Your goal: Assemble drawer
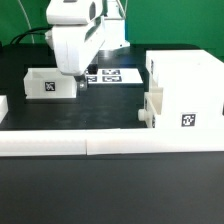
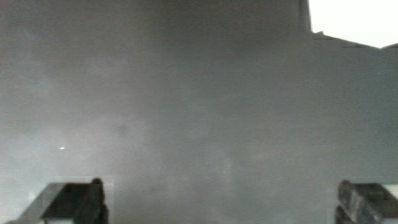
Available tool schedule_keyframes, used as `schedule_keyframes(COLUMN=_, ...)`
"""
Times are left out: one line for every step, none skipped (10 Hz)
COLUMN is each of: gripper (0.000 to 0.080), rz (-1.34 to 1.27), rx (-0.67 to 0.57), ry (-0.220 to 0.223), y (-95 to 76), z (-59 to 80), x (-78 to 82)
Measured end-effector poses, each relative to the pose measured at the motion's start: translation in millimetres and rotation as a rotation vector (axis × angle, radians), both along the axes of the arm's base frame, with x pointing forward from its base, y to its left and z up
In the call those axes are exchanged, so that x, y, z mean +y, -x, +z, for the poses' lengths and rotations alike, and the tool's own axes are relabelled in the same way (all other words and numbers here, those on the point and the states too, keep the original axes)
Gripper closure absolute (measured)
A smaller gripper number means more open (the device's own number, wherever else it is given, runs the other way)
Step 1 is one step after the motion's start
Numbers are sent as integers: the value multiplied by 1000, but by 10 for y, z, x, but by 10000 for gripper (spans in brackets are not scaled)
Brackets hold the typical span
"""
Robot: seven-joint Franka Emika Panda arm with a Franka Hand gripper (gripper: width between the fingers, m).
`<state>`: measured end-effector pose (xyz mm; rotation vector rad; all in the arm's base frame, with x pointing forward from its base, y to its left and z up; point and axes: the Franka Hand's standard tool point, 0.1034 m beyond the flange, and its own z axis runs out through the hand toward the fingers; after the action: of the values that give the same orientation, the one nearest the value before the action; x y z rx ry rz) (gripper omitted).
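The drawer's large white boxy housing (image 1: 185, 85) stands at the exterior view's right, with a tag on its front. One small open-top tray (image 1: 50, 83) with a tag sits at the left. A second small tray (image 1: 150, 108) sits against the housing's left side. My gripper (image 1: 78, 86) hangs low just beside the right end of the left tray. In the wrist view my gripper (image 2: 217, 205) is open wide with nothing between the fingertips (image 2: 71, 205), only blurred grey table. A white corner (image 2: 356, 20) shows at one edge; I cannot tell which part it belongs to.
The marker board (image 1: 110, 74) lies flat behind my gripper, between tray and housing. A long low white border wall (image 1: 110, 146) runs along the front. A white piece (image 1: 3, 106) shows at the far left edge.
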<state>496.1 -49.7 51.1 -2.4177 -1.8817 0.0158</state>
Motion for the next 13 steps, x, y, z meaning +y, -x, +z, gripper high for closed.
schedule_keyframes(gripper=151, rz=-76, rx=4, ry=4, y=0, z=0, x=2)
schedule_keyframes(gripper=151, rz=-149, rx=9, ry=8, y=6, z=-4, x=-5)
schedule_keyframes(gripper=151, rz=-230, rx=3, ry=10, y=49, z=-14, x=-73)
schedule_keyframes(gripper=151, rz=-342, rx=-9, ry=21, y=152, z=6, x=-137)
schedule_keyframes(gripper=151, rz=-459, rx=-16, ry=29, y=265, z=26, x=-147)
schedule_keyframes(gripper=151, rz=-555, rx=-33, ry=34, y=352, z=54, x=-148)
schedule_keyframes(gripper=151, rz=-642, rx=-40, ry=38, y=444, z=109, x=-153)
schedule_keyframes(gripper=151, rz=-743, rx=-39, ry=41, y=465, z=170, x=-148)
schedule_keyframes(gripper=151, rz=-789, rx=-36, ry=42, y=464, z=160, x=-142)
schedule_keyframes(gripper=151, rz=-840, rx=-31, ry=42, y=467, z=151, x=-135)
schedule_keyframes(gripper=151, rz=-899, rx=-27, ry=39, y=467, z=150, x=-128)
schedule_keyframes(gripper=151, rz=-947, rx=-24, ry=40, y=471, z=147, x=-124)
schedule_keyframes(gripper=151, rz=-1057, rx=-12, ry=44, y=513, z=127, x=-115)
